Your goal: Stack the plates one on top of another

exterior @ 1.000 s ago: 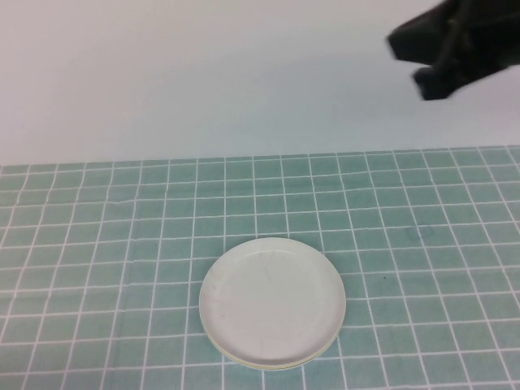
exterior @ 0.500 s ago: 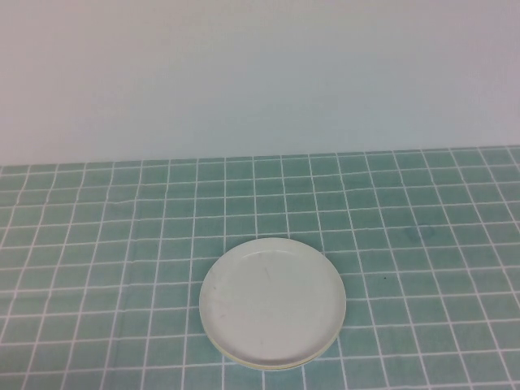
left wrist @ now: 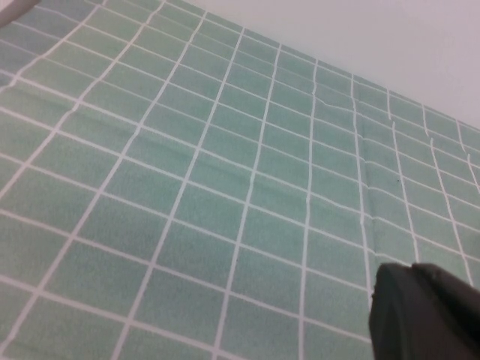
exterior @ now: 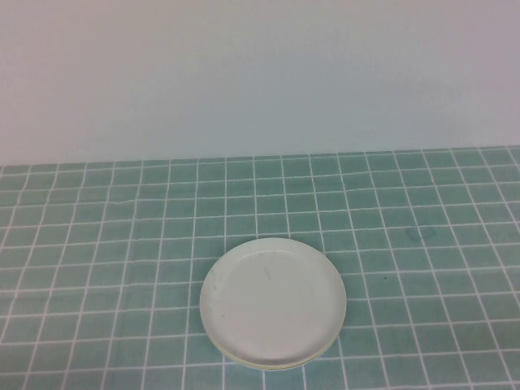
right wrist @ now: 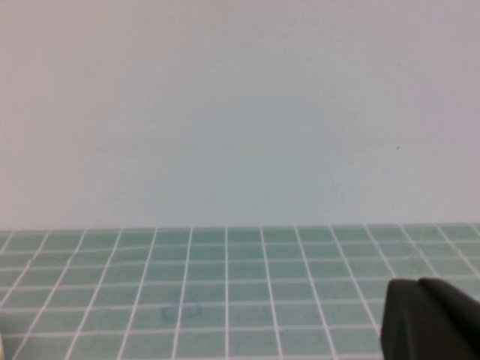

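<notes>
On the green grid mat [exterior: 97, 244], white plate [exterior: 272, 299] over yellow rim [exterior: 268, 366].

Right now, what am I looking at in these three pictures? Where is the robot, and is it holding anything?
This is a two-armed table robot; each arm ends in a pincer. One picture comes from a raised camera looking down at the green checked mat. There lies a white plate, with a thin yellowish rim peeking out beneath it, so it seems to rest on another plate. Neither arm appears in that picture. The other two pictures come from cameras on the wrists. Each shows only a dark corner of its own pincer: the left pincer above bare mat, the right pincer facing the pale wall. Nothing is seen held.
</notes>
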### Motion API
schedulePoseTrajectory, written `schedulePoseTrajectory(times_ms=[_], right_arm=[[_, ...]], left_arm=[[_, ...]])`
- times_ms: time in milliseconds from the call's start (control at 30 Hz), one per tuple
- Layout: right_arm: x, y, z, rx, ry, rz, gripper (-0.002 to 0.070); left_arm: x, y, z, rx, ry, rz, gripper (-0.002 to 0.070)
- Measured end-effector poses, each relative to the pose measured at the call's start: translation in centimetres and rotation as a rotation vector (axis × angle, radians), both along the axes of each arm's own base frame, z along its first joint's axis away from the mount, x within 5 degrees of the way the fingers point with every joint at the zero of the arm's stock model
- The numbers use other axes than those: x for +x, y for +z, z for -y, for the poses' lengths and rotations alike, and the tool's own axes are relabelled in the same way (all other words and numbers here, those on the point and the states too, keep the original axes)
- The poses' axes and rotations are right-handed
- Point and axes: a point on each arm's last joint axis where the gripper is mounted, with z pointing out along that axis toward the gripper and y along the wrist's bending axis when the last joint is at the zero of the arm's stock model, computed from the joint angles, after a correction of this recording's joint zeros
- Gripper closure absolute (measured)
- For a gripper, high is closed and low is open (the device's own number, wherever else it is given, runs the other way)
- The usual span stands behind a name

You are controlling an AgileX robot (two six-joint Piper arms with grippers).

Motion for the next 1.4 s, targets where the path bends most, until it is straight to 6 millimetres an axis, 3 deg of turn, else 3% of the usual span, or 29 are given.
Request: schedulePoseTrajectory(times_ms=[233, 367, 667, 1067, 1400], right_arm=[[0.2, -3.3, 0.0, 0.021, 0.000, -0.070, 0.0678], [0.2, -3.3, 0.0, 0.025, 0.002, -0.073, 0.0678], [0.2, -3.3, 0.1, 0.030, -0.013, -0.073, 0.0678], [0.0, -4.3, 0.7, 0.073, -0.081, -0.175, 0.0678], [-0.3, -5.2, 0.3, 0.049, -0.010, -0.289, 0.0678]], left_arm=[[0.0, 0.0, -0.2, 0.000, 0.031, 0.000, 0.0676], [0.0, 0.0, -0.2, 0.000, 0.039, 0.000, 0.0676], [0.0, 0.0, 0.6, 0.000, -0.122, 0.000, 0.0676], [0.0, 0.0, 0.6, 0.000, -0.118, -0.001, 0.0676], [0.0, 0.0, 0.6, 0.000, -0.118, -0.002, 0.0676]])
